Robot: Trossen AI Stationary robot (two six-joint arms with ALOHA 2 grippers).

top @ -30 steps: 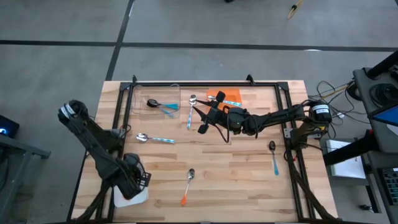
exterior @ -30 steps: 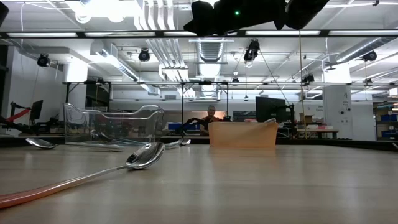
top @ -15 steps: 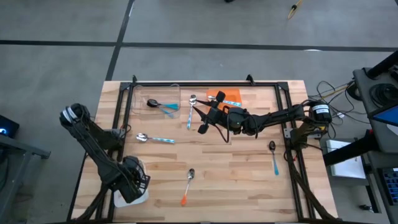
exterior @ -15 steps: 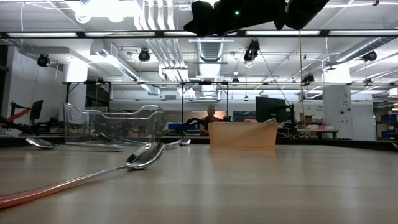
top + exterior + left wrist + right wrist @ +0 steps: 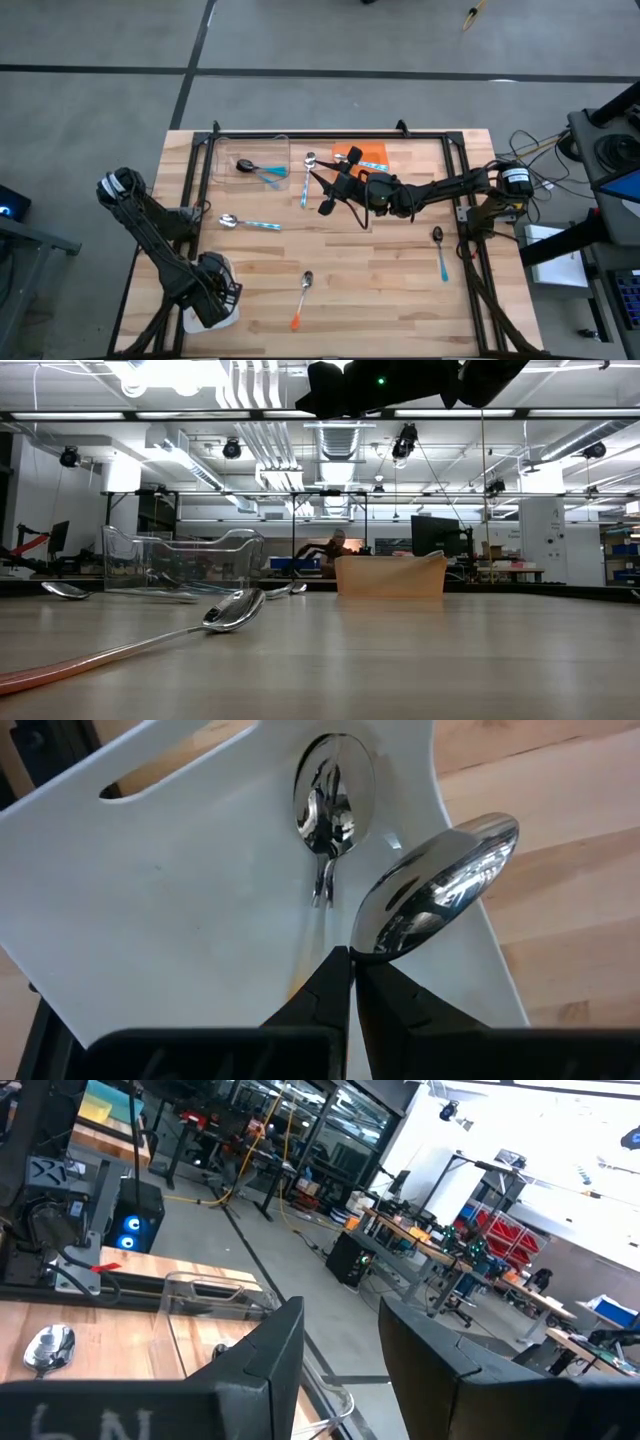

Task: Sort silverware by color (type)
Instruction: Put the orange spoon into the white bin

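Note:
My left gripper (image 5: 351,982) is shut on a silver-bowled spoon (image 5: 440,885) above the white tray (image 5: 222,315) at the table's near left corner. A second silver spoon (image 5: 330,795) lies in that tray (image 5: 180,900). My right gripper (image 5: 322,193) hangs open above the table's middle and touches nothing. On the wood lie two light-blue-handled spoons (image 5: 247,223) (image 5: 306,178), an orange-handled spoon (image 5: 303,300) and a dark-bowled teal spoon (image 5: 440,250). Another dark-bowled teal spoon (image 5: 255,170) rests in the clear container (image 5: 282,143). My left gripper pinches the spoon between its two fingers just behind the bowl, at the neck (image 5: 366,952). The fingers (image 5: 325,995) hide the handle. The bowl sticks out beyond the fingertips, tilted, and is lifted clear above the white tray.
An orange container (image 5: 368,156) stands at the far edge next to the right gripper. A black frame (image 5: 330,135) runs around the tabletop. In the low view the orange-handled spoon (image 5: 232,610) lies nearest, with the clear container (image 5: 180,565) and the orange container (image 5: 390,575) behind.
My left gripper has moved a little toward the table's near edge, over the white tray, still shut on its spoon. The right arm has kept still.

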